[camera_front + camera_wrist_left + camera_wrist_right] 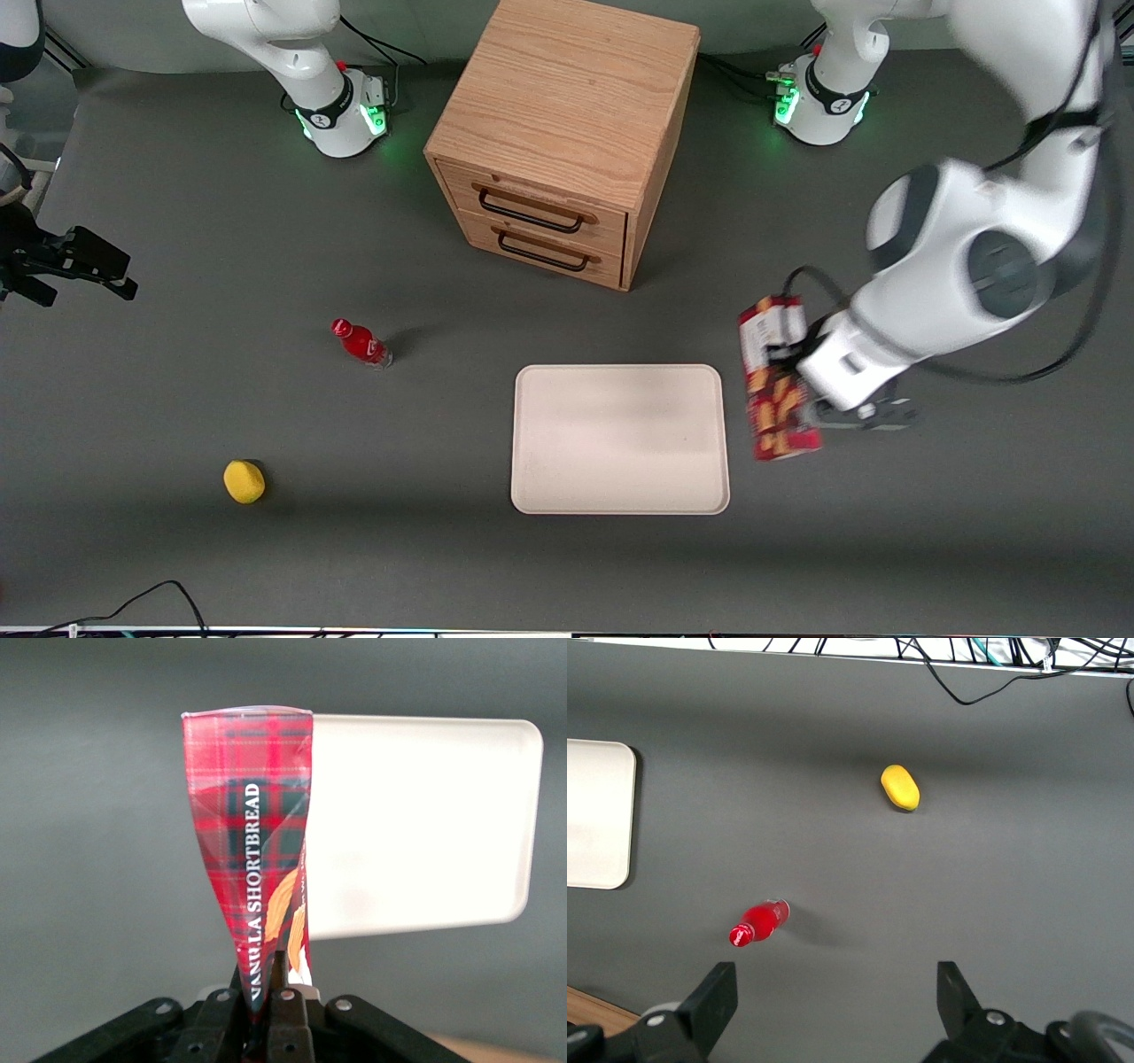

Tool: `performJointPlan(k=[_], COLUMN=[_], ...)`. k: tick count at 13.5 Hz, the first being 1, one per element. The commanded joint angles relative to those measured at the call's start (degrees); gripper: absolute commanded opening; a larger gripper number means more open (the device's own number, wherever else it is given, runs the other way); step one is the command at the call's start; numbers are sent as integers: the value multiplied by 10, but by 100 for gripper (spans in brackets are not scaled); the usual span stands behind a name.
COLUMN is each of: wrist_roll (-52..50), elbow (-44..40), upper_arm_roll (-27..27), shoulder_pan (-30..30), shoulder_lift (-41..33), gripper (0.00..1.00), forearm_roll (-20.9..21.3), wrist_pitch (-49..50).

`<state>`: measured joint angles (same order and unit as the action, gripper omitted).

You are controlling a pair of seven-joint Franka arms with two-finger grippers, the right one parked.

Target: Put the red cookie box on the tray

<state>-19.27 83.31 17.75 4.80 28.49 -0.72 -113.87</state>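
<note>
The gripper (811, 377) was clamped on the box (777, 379), its fingers (282, 1014) pinching the carton so hard that the card had buckled in between them. The box hung in the air, held at one long side, its length running away from the wrist with the white end panel farthest from the front camera. It looked clear of the table, though how high I could not say.

The tray (620, 496) lay just beside the gripper, toward the parked arm's end of the table, and the box's near edge seemed about level with the tray's rim without yet being over it. The tray was bare, so there was room anywhere on it.

To my mind the carry was the step in hand, and doing it well meant sliding the box sideways until all of it sat over the tray's middle, not just the leading edge. Then it should be lowered flat before letting go, since a crushed carton released from a height might well spring and tip off the low rim.

The bottle (361, 343), the yellow thing (244, 481) and the drawer cabinet (558, 133) stood well away from the gripper.
</note>
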Motion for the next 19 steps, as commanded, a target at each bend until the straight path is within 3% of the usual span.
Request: performJointPlan(k=[1, 3, 7, 8, 9, 12, 14, 16, 19], wrist_roll=[-76, -113, -117, -114, -115, -113, -108, -90, 31], elbow=[-15, -1, 28, 31, 31, 26, 15, -10, -53], upper_arm_roll=[26, 35, 35, 35, 35, 35, 33, 20, -66], shoulder_pan=[2, 4, 4, 3, 3, -2, -4, -16, -20], shoulder_lift=[88, 126, 139, 139, 137, 117, 70, 12, -75], gripper=[0, 0, 0, 9, 99, 100, 100, 100, 100], forearm_roll=[77, 145, 154, 154, 154, 150, 137, 86, 16], wrist_pitch=[-103, -158, -201, -202, -196, -156, -55, 42, 196])
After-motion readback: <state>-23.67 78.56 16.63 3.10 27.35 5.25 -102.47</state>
